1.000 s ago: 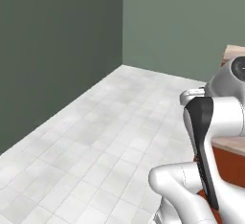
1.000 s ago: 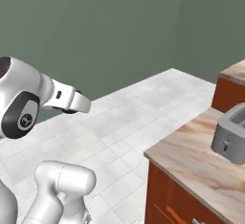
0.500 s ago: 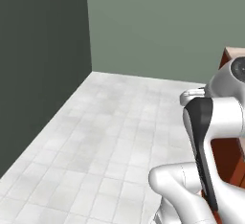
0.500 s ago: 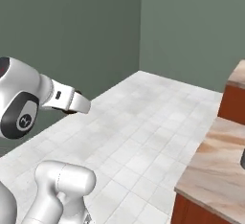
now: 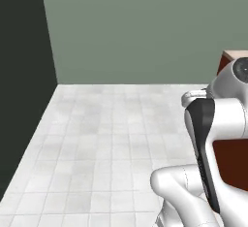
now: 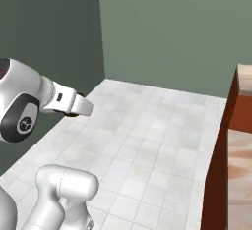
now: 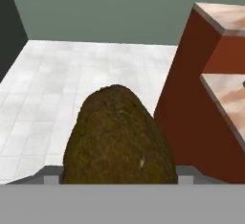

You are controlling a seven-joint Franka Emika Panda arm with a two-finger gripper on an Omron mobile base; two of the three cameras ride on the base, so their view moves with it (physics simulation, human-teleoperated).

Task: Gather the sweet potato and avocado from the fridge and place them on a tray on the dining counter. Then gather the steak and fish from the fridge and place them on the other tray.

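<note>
In the hand view a rough olive-brown avocado bulges up between the jaws of my gripper, which is shut on it. The avocado leaves both fingertips showing at its sides. The hand is carried high over the floor. In the right base view the white forearm and hand reach out to the right of the arm's shoulder. In the left base view the hand sits just behind the upper arm.
Pale tiled floor spreads ahead, bounded by a grey-green wall and a darker wall on the left. A red-brown wooden counter with a beige marbled top stands at the right, also seen in the hand view.
The whole scene has slid sideways in both base views, so the base is moving. The counter has drifted to the right edge and the toaster on it has left view. The arm's pose is unchanged.
</note>
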